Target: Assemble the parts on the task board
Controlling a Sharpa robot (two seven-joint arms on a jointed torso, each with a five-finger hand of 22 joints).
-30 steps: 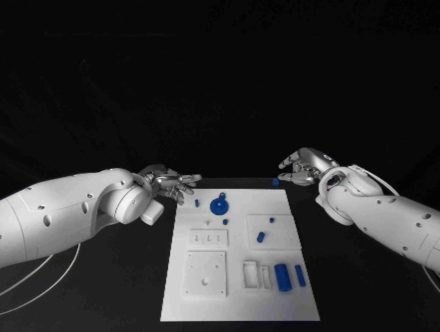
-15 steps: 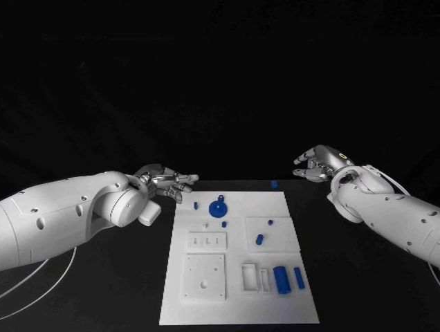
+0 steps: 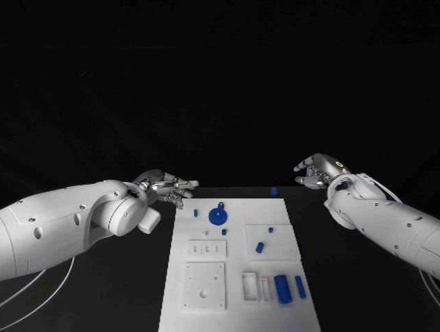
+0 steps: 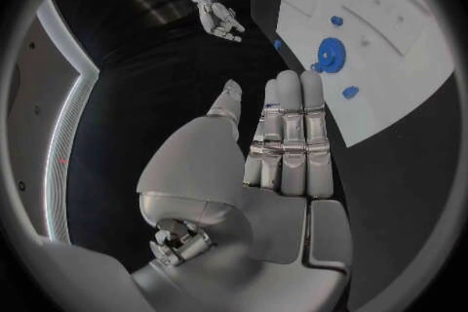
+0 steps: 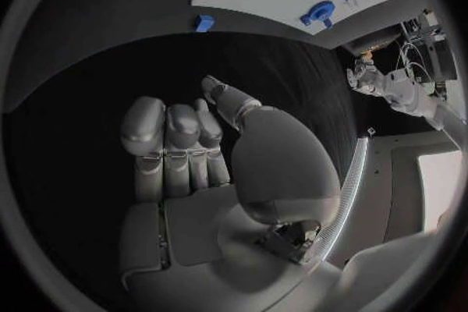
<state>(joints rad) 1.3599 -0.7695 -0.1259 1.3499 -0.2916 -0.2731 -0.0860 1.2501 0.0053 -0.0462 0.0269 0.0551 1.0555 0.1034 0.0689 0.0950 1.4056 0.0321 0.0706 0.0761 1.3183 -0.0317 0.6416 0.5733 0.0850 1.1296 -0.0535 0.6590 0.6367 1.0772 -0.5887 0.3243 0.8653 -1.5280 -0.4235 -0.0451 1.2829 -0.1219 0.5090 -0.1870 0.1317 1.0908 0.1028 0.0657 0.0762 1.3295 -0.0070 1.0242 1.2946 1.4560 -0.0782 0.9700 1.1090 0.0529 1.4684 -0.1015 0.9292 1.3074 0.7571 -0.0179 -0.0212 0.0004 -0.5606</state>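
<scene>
**Both hands empty at the board's far corners**

No writing or label can be read on anything here.

The white task board (image 3: 240, 259) lies in the middle of the black table (image 3: 100, 283). On it, a round blue disc part (image 3: 218, 215) sits near the far end, small blue pegs (image 3: 261, 245) toward the middle, and two long blue bars (image 3: 290, 288) near the front right. One small blue piece (image 3: 274, 189) lies off the board on the table, just past its far right corner.

The left hand (image 3: 165, 187) hovers off the far left corner, fingers straight and apart, holding nothing. The right hand (image 3: 318, 171) hangs beyond the far right corner, near the stray piece but apart from it, fingers loosely bent, empty.
</scene>
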